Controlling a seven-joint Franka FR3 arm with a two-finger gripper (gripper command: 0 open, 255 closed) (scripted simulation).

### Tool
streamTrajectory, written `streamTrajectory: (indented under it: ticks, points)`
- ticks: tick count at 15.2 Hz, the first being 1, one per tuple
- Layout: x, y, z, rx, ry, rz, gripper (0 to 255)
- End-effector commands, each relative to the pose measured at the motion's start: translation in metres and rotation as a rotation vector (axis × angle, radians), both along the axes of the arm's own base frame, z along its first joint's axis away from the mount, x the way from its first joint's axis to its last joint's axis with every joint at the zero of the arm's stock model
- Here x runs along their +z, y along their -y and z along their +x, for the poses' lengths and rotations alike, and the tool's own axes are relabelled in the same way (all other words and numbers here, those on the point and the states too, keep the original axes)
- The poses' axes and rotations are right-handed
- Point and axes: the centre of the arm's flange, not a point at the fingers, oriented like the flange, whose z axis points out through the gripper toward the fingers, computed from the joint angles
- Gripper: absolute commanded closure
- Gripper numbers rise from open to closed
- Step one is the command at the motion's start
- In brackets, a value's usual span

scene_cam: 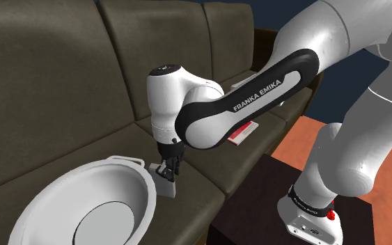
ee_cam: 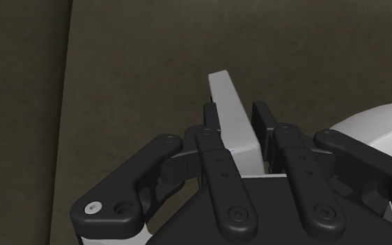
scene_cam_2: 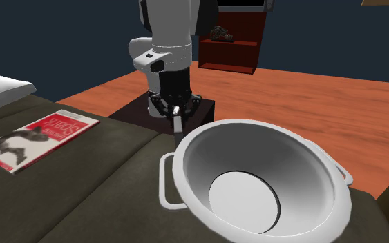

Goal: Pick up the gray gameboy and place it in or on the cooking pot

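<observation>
The gripper [ee_cam: 236, 115] is open around the gameboy [ee_cam: 229, 104], a thin, flat grey slab with crisp edges, to be taken across its narrow thickness. It looks rigid and light. Its smooth, plain faces could slip between the black fingers [ee_cam: 211, 117] if swung hard, so a hold nearer its middle would probably be steadier. It stands just beside the rim of the pot [scene_cam_2: 186, 148], a wide white bowl-shaped vessel with loop handles, which sits on a dark matte sofa [scene_cam: 62, 83].
</observation>
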Motion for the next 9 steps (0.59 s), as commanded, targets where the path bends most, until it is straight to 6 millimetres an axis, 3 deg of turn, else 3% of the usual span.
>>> streamTrajectory:
  ticks: [1,5,9]
  points:
    - [0.0,0.0,0.0,0.0,0.0,0.0,255]
    - [0.0,0.0,0.0,0.0,0.0,0.0,255]
    - [0.021,0.0,0.0,0.0,0.0,0.0,255]
